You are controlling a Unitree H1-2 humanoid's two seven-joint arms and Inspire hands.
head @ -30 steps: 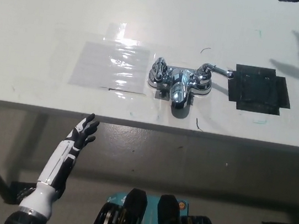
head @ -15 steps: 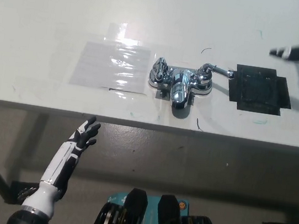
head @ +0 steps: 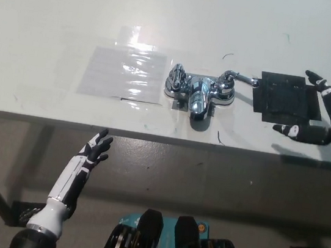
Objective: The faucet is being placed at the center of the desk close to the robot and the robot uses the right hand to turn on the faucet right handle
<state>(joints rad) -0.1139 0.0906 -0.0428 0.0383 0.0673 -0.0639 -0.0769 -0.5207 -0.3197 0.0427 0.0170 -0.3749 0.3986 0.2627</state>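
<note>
Tracked the black right hand (head: 329, 119) down from the upper right corner to the middle right of frame over the last second. Now hanging over the right edge of the black taped patch (head: 287, 99), fingers spread wide, gripping nothing.

Found the faucet (head: 200, 90) unmoved at frame centre on the white desk (head: 58, 10), close to the front edge. Same for its right handle (head: 236, 78): lever pointing toward picture right as before, tip near the patch's upper left corner.

Reading this as approach only: no contact, handle not yet turned. Needs a leftward reach across the patch to get to the lever.

Noted the white left hand (head: 95, 148) at lower left, below the desk's front edge, fingers apart and empty, barely shifted.

Hard to make out:
- Right forearm cut off by the right frame edge.
- Cannot tell the right hand's height above the desk. Shadow under the thumb hints at lifted, not resting.
- Cannot tell whether the lever tip touches the patch.
- Chrome reflections blur the faucet's left handle and spout detail.
- Glare on the clear plastic sheet (head: 123, 72), left of the faucet, washes out its surface.
- No water or other cue for on or off.
</note>
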